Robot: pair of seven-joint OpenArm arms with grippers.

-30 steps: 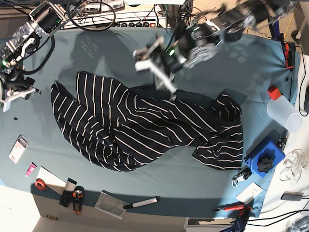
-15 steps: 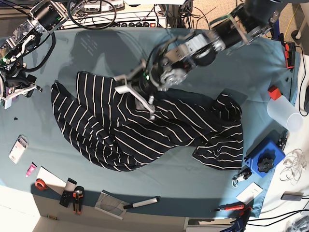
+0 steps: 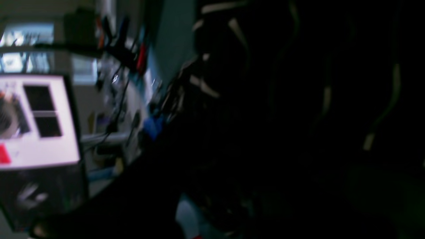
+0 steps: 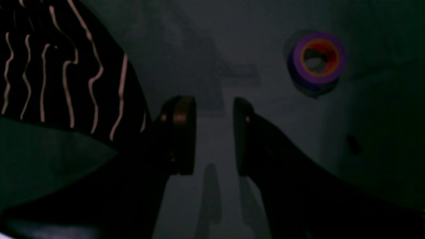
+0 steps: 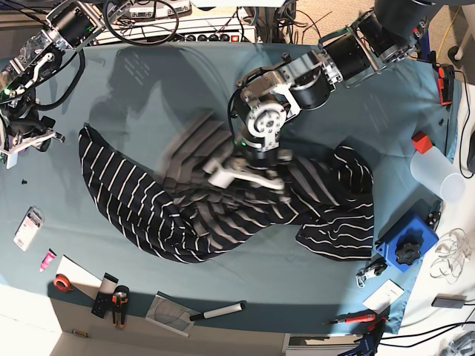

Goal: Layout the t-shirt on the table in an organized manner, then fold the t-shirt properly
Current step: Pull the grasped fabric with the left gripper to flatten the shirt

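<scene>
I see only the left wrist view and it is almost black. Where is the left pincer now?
Observer: In the base view, the left pincer is low over the middle of the t-shirt.
Operator: Is it closed on the cloth?
Observer: The cloth beside it is bunched and blurred. I cannot make out the jaws.
Operator: And the right pincer?
Observer: The right pincer is open and empty, over the bare table beside the shirt's edge.
</scene>
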